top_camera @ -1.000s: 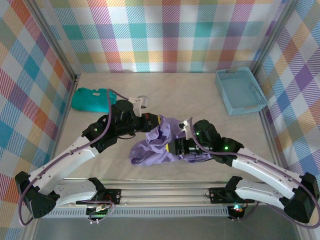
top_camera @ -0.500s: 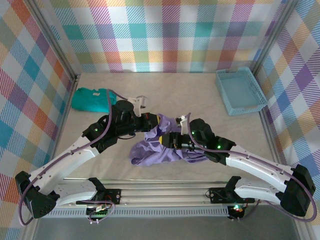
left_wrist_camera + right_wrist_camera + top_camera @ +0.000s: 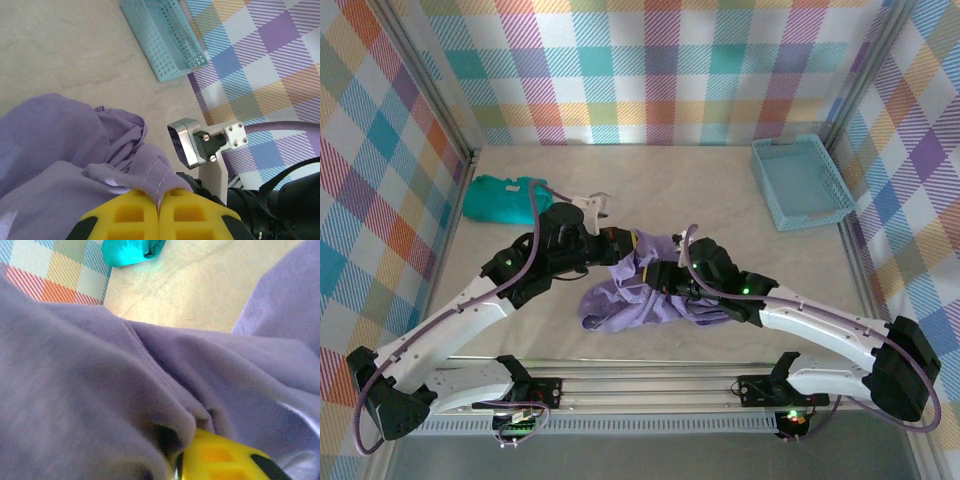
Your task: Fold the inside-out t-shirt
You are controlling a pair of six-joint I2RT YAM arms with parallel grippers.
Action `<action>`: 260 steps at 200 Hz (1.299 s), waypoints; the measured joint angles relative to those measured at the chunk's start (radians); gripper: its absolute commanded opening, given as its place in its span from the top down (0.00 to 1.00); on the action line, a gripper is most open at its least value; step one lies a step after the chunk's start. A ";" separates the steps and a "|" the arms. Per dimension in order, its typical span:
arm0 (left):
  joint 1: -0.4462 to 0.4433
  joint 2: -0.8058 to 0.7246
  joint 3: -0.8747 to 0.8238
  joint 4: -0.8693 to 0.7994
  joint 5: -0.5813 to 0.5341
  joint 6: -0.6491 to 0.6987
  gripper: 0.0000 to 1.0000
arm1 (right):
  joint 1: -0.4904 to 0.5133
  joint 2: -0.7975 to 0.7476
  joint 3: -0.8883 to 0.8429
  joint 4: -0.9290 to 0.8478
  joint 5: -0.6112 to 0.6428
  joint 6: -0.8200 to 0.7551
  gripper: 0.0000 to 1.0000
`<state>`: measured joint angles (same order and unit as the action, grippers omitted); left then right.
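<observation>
Left hand clamps the t-shirt hem. Right hand, at its 4 o'clock, grip unclear, so grab one layer only.

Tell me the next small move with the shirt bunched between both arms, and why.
Probably close the right gripper firmly on the t-shirt before any pull. The left gripper is shut on a stitched hem, but in the right wrist view fabric just drapes over one yellow finger, so that pinch looks unproven.
</observation>
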<state>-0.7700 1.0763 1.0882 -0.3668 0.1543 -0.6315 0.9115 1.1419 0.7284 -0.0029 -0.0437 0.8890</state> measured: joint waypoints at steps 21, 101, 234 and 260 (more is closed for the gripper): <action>0.007 -0.021 -0.003 -0.003 -0.026 0.000 1.00 | -0.002 -0.042 -0.030 0.042 -0.005 -0.071 0.94; 0.144 -0.060 -0.044 -0.051 -0.039 -0.002 1.00 | -0.153 -0.172 -0.077 0.252 -0.401 -0.377 1.00; 0.167 -0.131 -0.148 -0.098 0.044 0.140 0.48 | -0.195 -0.090 -0.080 0.328 -0.568 -0.488 1.00; 0.162 -0.183 -0.172 -0.057 0.164 0.166 0.47 | -0.195 -0.090 -0.080 0.333 -0.569 -0.509 1.00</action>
<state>-0.6083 0.8936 0.9157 -0.4236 0.3187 -0.4656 0.7162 1.0523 0.6487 0.3298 -0.6128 0.3801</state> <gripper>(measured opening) 0.522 0.070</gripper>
